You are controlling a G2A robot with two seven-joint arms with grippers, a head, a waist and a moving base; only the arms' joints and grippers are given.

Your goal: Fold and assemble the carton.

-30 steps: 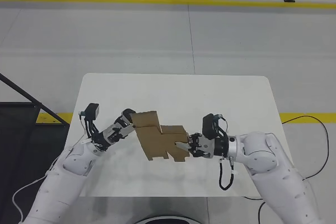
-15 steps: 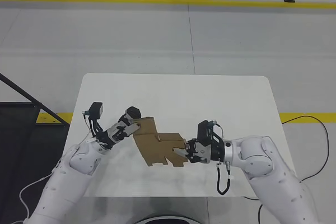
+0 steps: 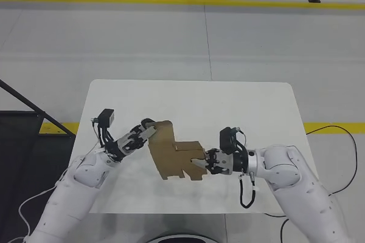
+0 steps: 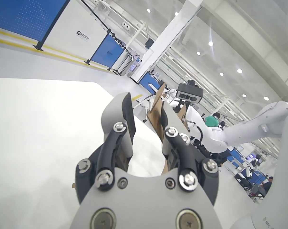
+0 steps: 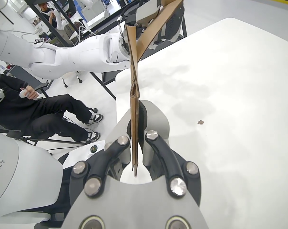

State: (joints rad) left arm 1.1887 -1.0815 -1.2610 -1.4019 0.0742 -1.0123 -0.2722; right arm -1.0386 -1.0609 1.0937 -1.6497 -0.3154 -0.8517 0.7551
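White table point(image 3: 231, 103) under carton point(image 3: 170, 155), grey floor point(image 3: 170, 36)

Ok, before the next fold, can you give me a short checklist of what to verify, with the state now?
1. Right gripper shut on carton edge: ok.
2. Left gripper holding carton: not ok, jaws open, board against one finger.
3. Carton lifted off the table: ok.
4. Flap at left gripper's end bent out of plane: ok.
5. Small scrap on table, apart from carton: ok.
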